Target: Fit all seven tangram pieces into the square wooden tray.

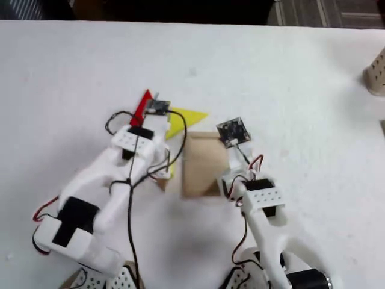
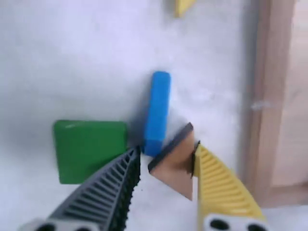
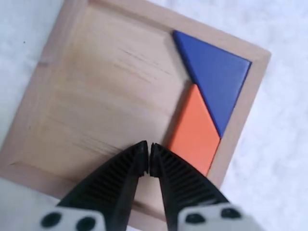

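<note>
- Step in hand: picking up the third piece. Two lie in the tray (image 3: 106,86): a blue triangle (image 3: 216,77) in one corner and an orange parallelogram (image 3: 195,130) touching it along the same rim. The rest of the tray floor is bare.
- Left gripper (image 2: 166,154): jaws partly open around a brown triangle (image 2: 175,168) lying flat on the table. The yellow jaw touches one edge of it. The black jaw stands just off the opposite side. No grip yet, by my reading.
- Crowded spot. A blue piece (image 2: 159,113), apparently up on its edge, sits just beside the black jaw tip. A green square (image 2: 89,149) lies flat next to that. The tray rim runs near the yellow jaw.
- Right gripper (image 3: 149,156): jaws all but closed, holding nothing, hanging over the open tray floor near the orange parallelogram.
- Also outside the tray: a yellow triangle (image 1: 183,117) and a red piece (image 1: 143,103), both beyond the left arm.
- Next move, as a judgement: close on the brown triangle without knocking the blue piece, lift it clear of the rim, then turn it to seat against the pieces already placed. The right arm may be in the way over the tray.
- Surface: white table (image 1: 271,66), faintly mottled. Dark strip of room beyond the far edge. A pale perforated object (image 1: 376,72) at the table's side.
</note>
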Robot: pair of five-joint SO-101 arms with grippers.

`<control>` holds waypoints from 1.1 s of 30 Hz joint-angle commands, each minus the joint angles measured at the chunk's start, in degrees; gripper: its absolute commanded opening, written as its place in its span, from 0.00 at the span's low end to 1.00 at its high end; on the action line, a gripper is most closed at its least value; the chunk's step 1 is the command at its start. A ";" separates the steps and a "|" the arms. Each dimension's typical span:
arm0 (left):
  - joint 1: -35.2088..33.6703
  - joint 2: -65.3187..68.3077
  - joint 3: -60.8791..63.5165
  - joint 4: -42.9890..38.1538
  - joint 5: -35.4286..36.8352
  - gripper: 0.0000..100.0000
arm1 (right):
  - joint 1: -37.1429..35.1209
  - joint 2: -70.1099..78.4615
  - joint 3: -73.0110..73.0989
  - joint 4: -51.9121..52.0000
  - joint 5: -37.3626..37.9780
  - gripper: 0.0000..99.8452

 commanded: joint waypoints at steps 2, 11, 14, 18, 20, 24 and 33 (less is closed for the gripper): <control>-3.21 -0.22 -2.73 0.53 0.62 0.20 | 0.57 -1.98 -2.20 -0.31 1.23 0.02; -3.12 -0.48 -3.43 0.18 0.09 0.20 | 0.57 -1.98 -2.20 -0.31 1.49 0.02; -3.82 -0.48 -4.84 0.26 0.09 0.20 | 0.57 -1.98 -2.20 -0.31 1.49 0.02; -5.58 -0.22 -6.42 0.00 -0.35 0.20 | 0.57 -1.98 -2.20 -0.31 1.49 0.02; -5.58 -0.13 -6.77 0.00 -3.87 0.20 | 0.57 -1.98 -2.20 -0.31 1.49 0.02; -4.00 -0.04 -6.33 0.00 -7.82 0.20 | 0.57 -1.98 -2.20 -0.31 1.49 0.02; 1.98 0.04 -3.34 0.09 -8.00 0.19 | 0.57 -1.98 -2.20 -0.31 1.49 0.02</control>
